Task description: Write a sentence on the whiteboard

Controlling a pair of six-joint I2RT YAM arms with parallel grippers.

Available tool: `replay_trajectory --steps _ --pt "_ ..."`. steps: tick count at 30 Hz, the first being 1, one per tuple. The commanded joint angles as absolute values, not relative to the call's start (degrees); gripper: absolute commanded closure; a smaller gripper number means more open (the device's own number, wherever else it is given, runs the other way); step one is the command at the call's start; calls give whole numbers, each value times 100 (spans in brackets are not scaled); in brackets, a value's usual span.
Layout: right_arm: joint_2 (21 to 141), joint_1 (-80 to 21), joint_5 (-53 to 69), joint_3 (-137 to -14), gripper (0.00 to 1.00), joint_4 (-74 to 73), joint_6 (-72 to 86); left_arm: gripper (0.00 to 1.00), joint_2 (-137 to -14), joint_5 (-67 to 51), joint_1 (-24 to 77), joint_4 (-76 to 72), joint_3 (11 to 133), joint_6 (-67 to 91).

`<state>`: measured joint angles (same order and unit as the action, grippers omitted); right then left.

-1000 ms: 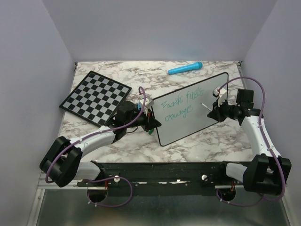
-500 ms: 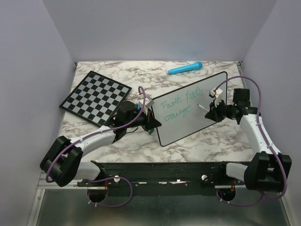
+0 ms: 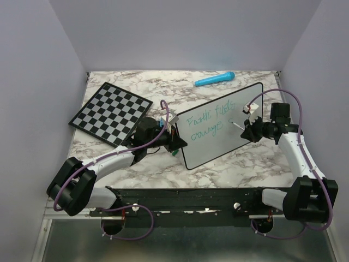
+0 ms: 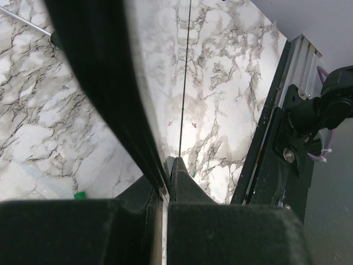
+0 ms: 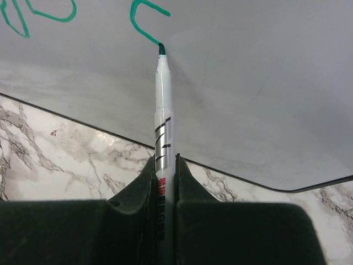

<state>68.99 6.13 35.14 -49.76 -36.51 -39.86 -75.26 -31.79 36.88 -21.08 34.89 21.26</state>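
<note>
**Marker tip on the board, blank space on the right arm's side**

Marker (image 5: pixel 164 99) and board are touching. The right gripper (image 5: pixel 164 165) has its fingers pressed tight on the barrel. The pen's long axis runs straight out from the jaws, so the nib lands squarely on the whiteboard (image 3: pixel 215 150). The tip sits at the lower end of a fresh teal curl (image 5: pixel 144 16), which looks like the start of a new letter.

From above, the sentence (image 3: pixel 210 121) runs in two lines across the board's upper left half, and the curl comes just after the second line. The unwritten white lies beyond it, towards the board's right edge and the right arm's own side. My guess is that the next strokes travel that way, with the nib held at the same shallow lean.

The right arm comes in from the right of the table (image 3: pixel 136 82). Its elbow is bent and its wrist is turned left to point at the board.

The left gripper (image 3: pixel 175 143) is clamped shut on the board's left edge; its wrist view shows the thin black frame caught between the fingers. That arm lies low and stretched out from its base, seemingly steadying the tilted board while the other arm writes.
</note>
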Motion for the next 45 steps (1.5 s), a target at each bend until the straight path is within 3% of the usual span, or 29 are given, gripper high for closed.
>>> replay_trajectory --steps 1,20,25,45 --pt "6917 659 3269 -4913 100 -3673 -4051 100 -7682 -2953 3779 -1468 3305 1424" --pt "6926 536 4174 -5387 100 -4096 -4105 100 -7743 -2979 3779 -1450 3349 1415" --pt "6768 905 4350 -5590 99 -4078 -3902 100 -7734 -2962 3771 -1406 3322 1371" --pt "7181 1090 3990 -5326 99 -4201 -4447 100 -7778 -2997 3779 -1415 3366 1362"
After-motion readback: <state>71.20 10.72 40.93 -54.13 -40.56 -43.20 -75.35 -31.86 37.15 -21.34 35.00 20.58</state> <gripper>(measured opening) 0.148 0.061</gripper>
